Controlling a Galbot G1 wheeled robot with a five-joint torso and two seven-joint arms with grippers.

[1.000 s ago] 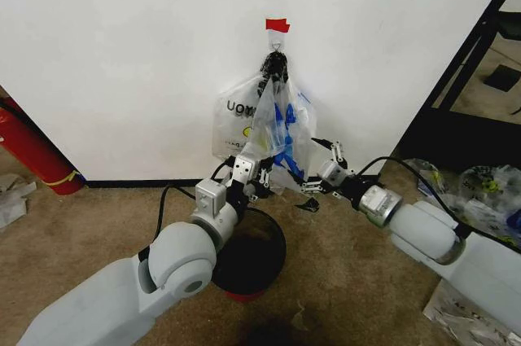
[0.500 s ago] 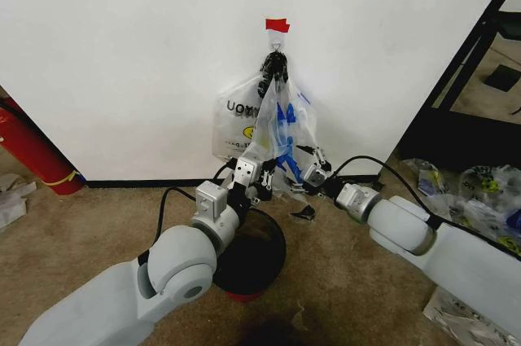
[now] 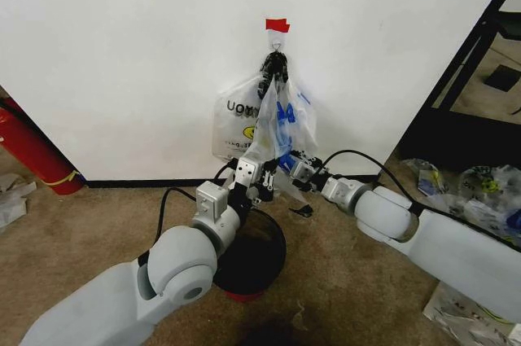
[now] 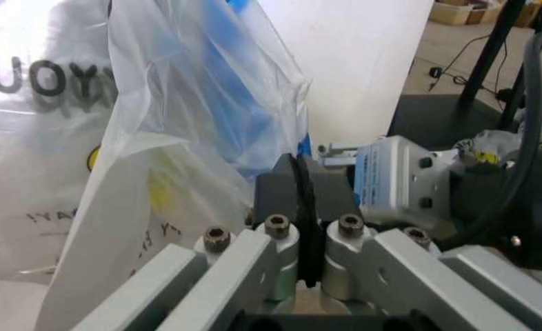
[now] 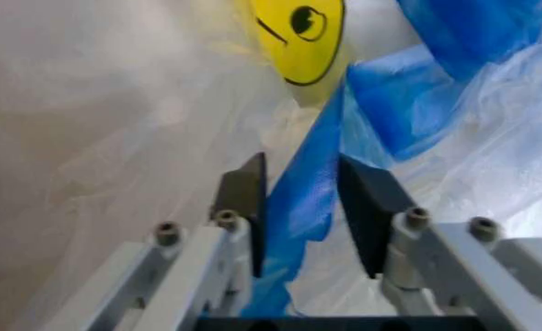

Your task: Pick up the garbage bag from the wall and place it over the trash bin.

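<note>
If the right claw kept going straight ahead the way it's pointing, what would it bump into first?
Most likely the garbage bag: a blue fold of it already sits between the open fingers of the right gripper, with more plastic and its yellow face right behind. The wall would come after, though depth is unclear.

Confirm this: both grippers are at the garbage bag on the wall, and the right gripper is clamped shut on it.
Not quite. In the right wrist view the right gripper is open, its pads either side of a blue fold of the garbage bag. The left gripper is the shut one.
</note>
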